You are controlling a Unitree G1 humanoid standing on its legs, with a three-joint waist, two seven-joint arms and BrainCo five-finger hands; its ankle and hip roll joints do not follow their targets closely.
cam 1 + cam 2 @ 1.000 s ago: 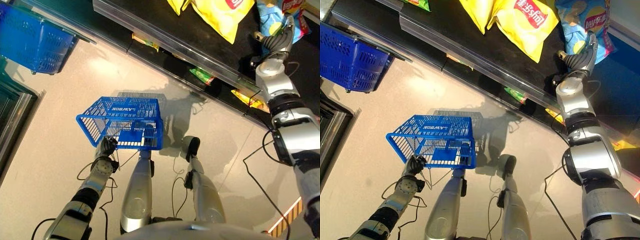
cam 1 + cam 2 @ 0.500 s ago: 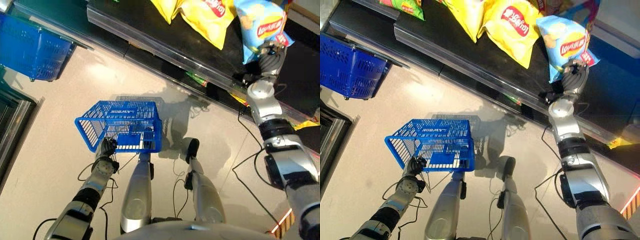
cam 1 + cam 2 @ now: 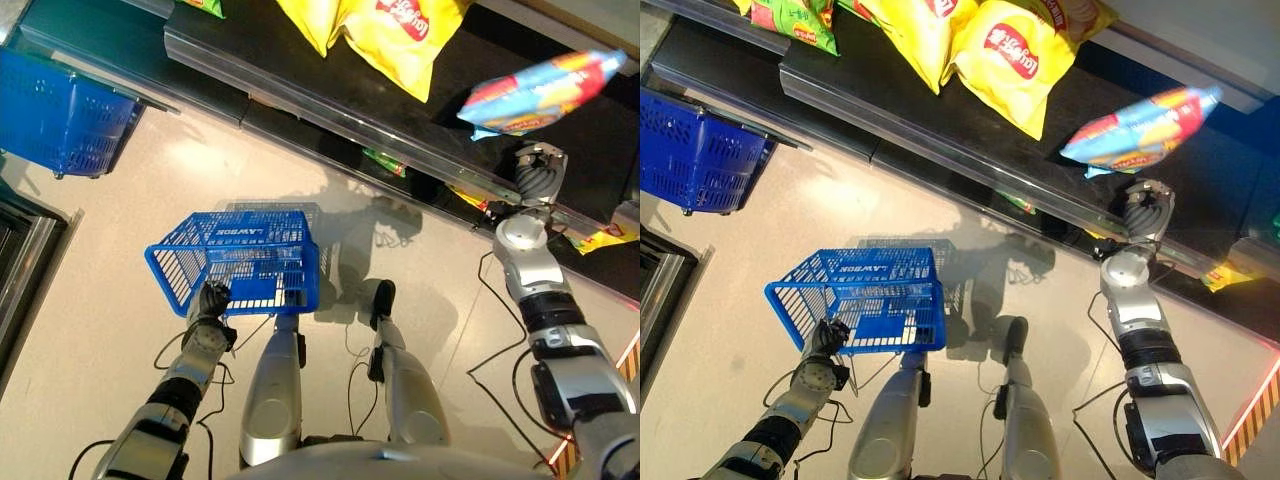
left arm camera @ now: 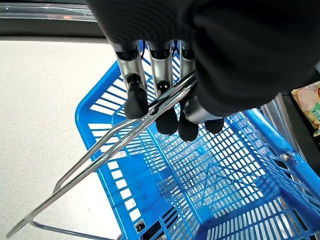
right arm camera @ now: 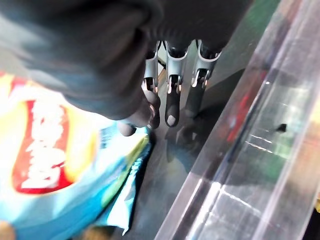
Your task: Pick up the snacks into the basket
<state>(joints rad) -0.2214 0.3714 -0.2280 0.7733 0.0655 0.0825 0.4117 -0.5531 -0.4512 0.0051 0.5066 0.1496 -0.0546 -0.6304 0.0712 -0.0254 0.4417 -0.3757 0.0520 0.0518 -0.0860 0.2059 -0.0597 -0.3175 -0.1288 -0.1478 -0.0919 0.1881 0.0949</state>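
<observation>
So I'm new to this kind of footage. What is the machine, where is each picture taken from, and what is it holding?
This is a two-legged humanoid robot standing in front of a shop shelf. Two pictures come from cameras on its head, looking down along its own arms. The other two come from cameras on its wrists, looking along each robot hand from very close.

The left robot hand has its fingers curled round the metal handles of a blue basket, which hangs at its side with nothing visible inside. The right robot hand is up at the shelf and is empty, with a light blue chip bag close by. Yellow chip bags lie further along the shelf, and a second blue basket stands off to the left.
</observation>
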